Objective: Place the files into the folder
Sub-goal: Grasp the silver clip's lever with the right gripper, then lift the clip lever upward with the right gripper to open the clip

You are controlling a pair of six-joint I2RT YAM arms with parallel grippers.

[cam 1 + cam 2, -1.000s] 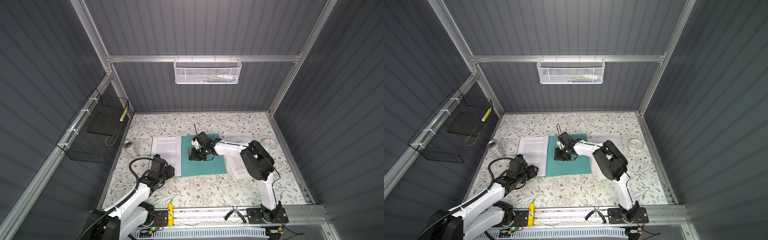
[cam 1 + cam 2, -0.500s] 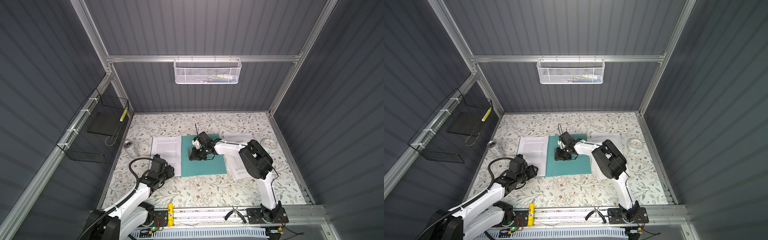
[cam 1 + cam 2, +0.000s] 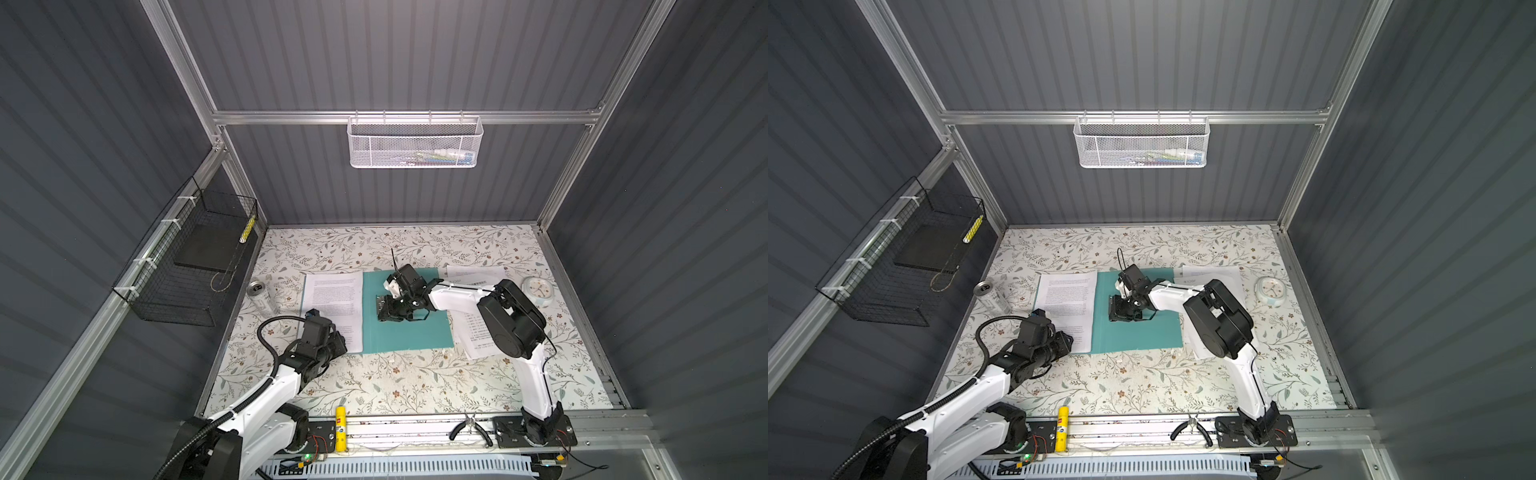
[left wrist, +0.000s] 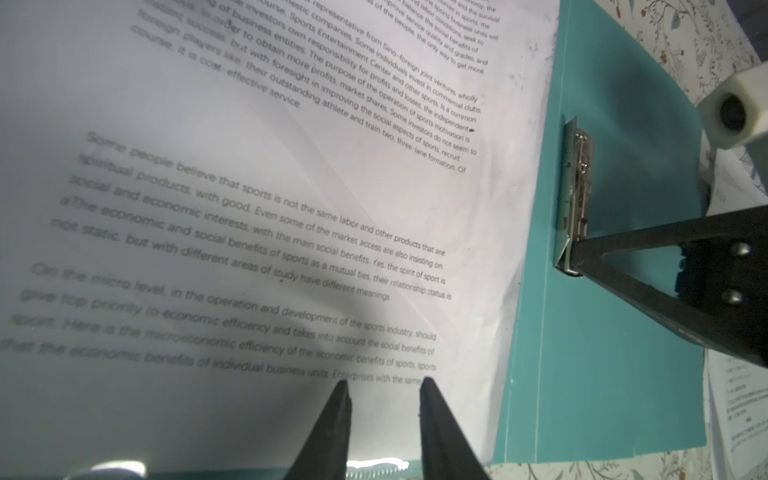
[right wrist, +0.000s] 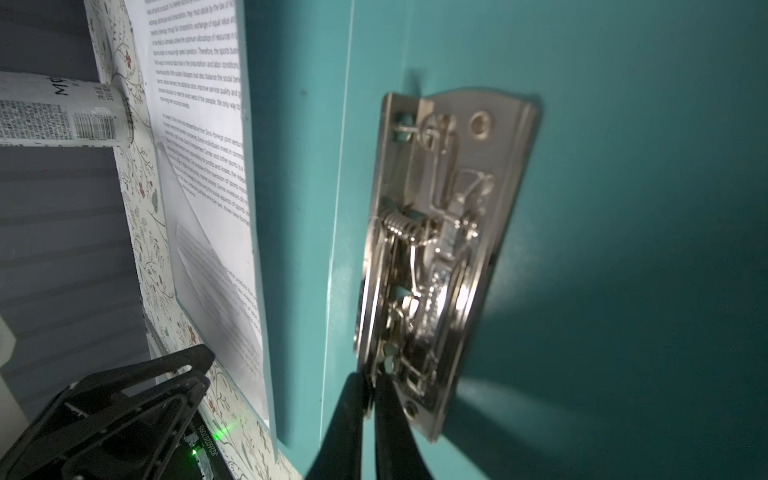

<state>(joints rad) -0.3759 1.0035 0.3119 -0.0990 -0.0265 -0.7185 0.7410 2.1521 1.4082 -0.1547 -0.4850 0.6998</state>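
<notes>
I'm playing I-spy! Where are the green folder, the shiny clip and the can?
folder (image 3: 409, 336), in a top view, bare green card.
metal clip (image 5: 505, 158), right wrist view, flat silver plate.
can (image 3: 264, 301), in a top view, its side.

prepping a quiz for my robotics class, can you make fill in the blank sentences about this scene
1. The right gripper is shut on the teal folder's metal ___.
2. The round white thing right of the files is a ___.
3. The yellow glue stick lies by the ___ arm's base.
Missing words: clip; clock; left.
</notes>
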